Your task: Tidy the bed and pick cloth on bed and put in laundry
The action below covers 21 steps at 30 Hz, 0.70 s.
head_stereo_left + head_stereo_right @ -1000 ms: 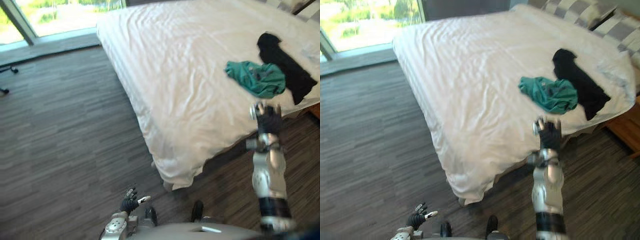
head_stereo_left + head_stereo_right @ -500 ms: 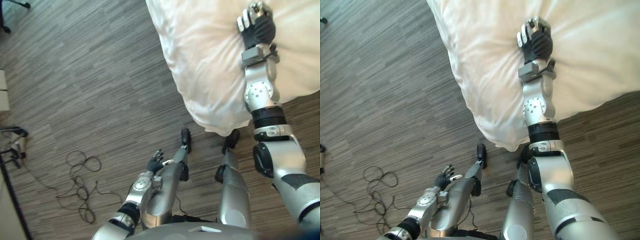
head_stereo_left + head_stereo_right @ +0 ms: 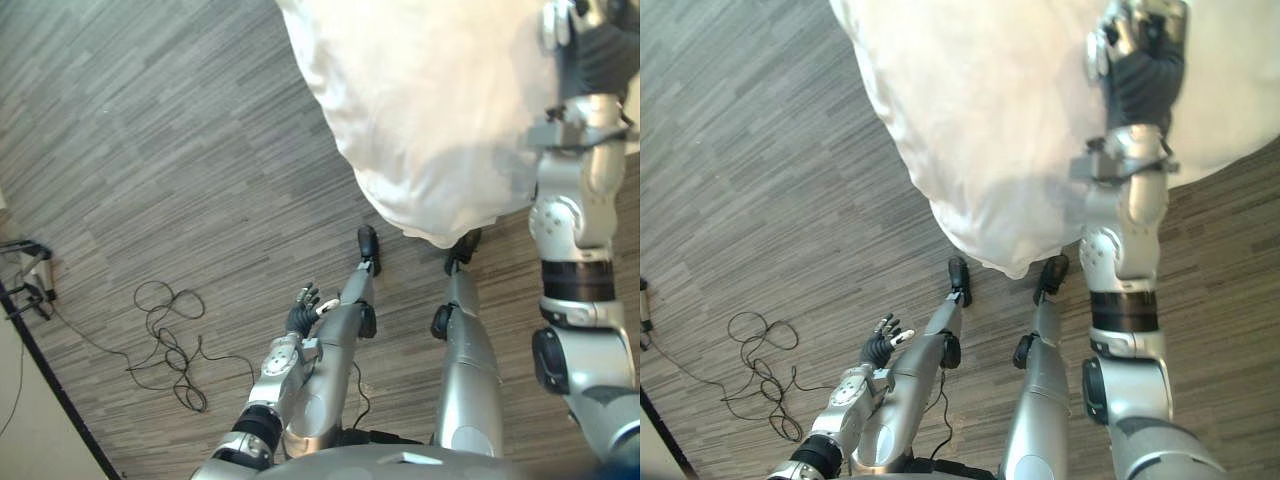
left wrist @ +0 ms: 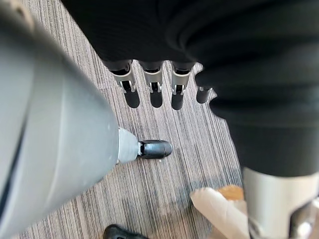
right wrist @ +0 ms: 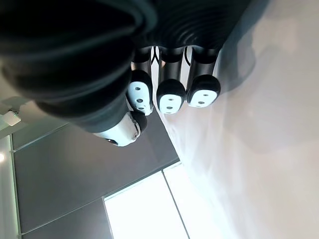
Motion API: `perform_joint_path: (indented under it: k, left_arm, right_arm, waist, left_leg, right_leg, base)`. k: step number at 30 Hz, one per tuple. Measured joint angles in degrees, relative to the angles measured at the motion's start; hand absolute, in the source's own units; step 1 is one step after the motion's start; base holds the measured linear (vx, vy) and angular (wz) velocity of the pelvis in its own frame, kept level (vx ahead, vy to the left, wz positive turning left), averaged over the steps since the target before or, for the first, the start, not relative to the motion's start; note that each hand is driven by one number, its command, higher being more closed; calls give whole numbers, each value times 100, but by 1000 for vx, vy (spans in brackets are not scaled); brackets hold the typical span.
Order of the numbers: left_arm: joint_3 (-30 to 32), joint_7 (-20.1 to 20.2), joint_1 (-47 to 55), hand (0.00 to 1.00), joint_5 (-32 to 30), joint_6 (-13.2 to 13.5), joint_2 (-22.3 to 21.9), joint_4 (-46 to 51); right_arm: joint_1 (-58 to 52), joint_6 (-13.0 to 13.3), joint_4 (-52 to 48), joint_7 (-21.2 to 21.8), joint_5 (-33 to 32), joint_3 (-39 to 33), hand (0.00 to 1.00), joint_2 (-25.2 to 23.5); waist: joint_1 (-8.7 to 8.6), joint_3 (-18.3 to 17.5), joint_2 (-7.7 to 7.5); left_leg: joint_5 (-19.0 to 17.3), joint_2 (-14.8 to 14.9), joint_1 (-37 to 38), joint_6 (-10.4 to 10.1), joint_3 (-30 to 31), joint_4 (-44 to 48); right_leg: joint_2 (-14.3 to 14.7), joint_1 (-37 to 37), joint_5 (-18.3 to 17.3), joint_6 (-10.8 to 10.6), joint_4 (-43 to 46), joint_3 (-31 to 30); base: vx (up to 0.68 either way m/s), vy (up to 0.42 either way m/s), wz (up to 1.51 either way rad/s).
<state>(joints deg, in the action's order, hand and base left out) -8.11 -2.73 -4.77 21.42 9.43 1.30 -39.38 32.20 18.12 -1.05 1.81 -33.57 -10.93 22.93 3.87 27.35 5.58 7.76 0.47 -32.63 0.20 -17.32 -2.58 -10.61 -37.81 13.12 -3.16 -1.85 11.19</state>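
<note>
We see the white creased fabric bed cover [image 3: 420,110] filling the far right of the scene. Its rounded corner hangs down toward the grey wood-plank floor [image 3: 150,150]. The right hand [image 3: 1137,70] is up over that cover nr the right edge. Its fingers [image 5: 171,94] are curled in tight w/ nothing in them. The cover surface lies just beside the fingertips, and we can't tell if they touch. Past them are a dark grey wall [image 5: 75,164] & a bright window pane [image 5: 144,209]. The left hand [image 3: 300,312] hangs low over the floor at near left, well apart from the cover. Its fingers [image 4: 155,92] are straight & relaxed, holding nothing. A small dark-legged stand [image 3: 25,270] sits at the left edge, too small to ID.
</note>
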Motion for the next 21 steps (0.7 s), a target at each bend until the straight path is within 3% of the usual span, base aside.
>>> perform_joint_path:
  k: [2, 4, 5, 8, 10, 14, 17, 18, 20, 21]
  left_arm:
    - [113, -12, 62, 0, 0, 28, 5, 169]
    - [140, -11, 113, 0, 0, 70, 7, 278]
    - [158, -11, 170, 0, 2, 116, 12, 382]
    - [157, -7, 237, 0, 10, 130, 25, 443]
    - [147, 7, 237, 0, 9, 157, 23, 470]
    - [135, 58, 232, 0, -30, 139, 23, 471]
    - [126, 105, 117, 0, -276, 61, 24, 213]
    - [133, 90, 97, 0, -399, -32, 37, -16]
    - [156, 83, 87, 0, -471, -59, 0, -174]
    - [189, 81, 86, 0, -468, -81, -28, -305]
  right_arm:
    - [-726, 29, 56, -227, 8, -257, 100, -43]
    - [-1324, 22, 334, -444, 2, -472, 100, -107]
    - [-1649, 12, 497, -609, 0, -560, 0, -262]
    - [-2333, 14, 875, -874, 13, -626, 0, -711]
    - [-2651, 16, 1196, -995, 59, -622, 0, -955]
    - [-2954, -226, 2410, -827, 51, -383, 0, -1391]
    - [-3319, -221, 3230, -713, 478, 38, 0, -1867]
    - [-3519, -170, 3664, -705, 857, 349, 0, -2122]
    - [-3571, -137, 3975, -688, 1119, 499, 0, -2239]
    - [-3611, -135, 4241, -657, 1315, 579, 0, -2314]
  waist:
    - [-62, 9, -191]
    - [-106, 11, -204]
    - [-146, 13, -207]
    - [-289, 27, -230]
    - [-298, 31, -261]
    - [-279, -49, -447]
    - [-304, -117, -514]
    - [-318, -357, -598]
    - [-325, -450, -647]
    - [-330, -550, -665]
  left_leg:
    - [-182, 57, 61, 1, -196, 186]
    - [-284, 89, 134, 2, -278, 272]
    - [-345, 107, 219, 1, -368, 302]
    - [-524, 175, 588, -16, -500, 410]
    - [-643, 245, 819, -41, -533, 523]
    - [-762, 340, 1156, -116, -531, 591]
    - [-806, 413, 1411, -148, -384, 690]
    - [-871, 464, 1502, -174, -373, 754]
    - [-931, 540, 1657, -161, -428, 850]
    - [-984, 628, 1823, -132, -471, 908]
  right_leg:
    - [41, 32, 0, 0, 4, -193]
    - [62, 70, -7, 2, 21, -261]
    - [75, 125, -14, 7, 22, -281]
    - [131, 458, -112, -11, 21, -362]
    - [177, 726, -191, 2, 24, -357]
    - [254, 1108, -309, -7, -20, -309]
    - [301, 1487, -369, -18, -25, -146]
    - [331, 1598, -402, -14, 12, -126]
    - [318, 1664, -612, 46, 269, 13]
    - [150, 1600, -1119, 198, 1003, 498]
  base:
    - [65, 11, -41]
    - [43, 7, -37]
    - [44, 6, -40]
    - [37, 1, -35]
    - [32, -18, -18]
    - [60, -51, -5]
    - [91, -52, 14]
    - [78, -32, -2]
    - [62, -30, -5]
    - [71, -50, -14]
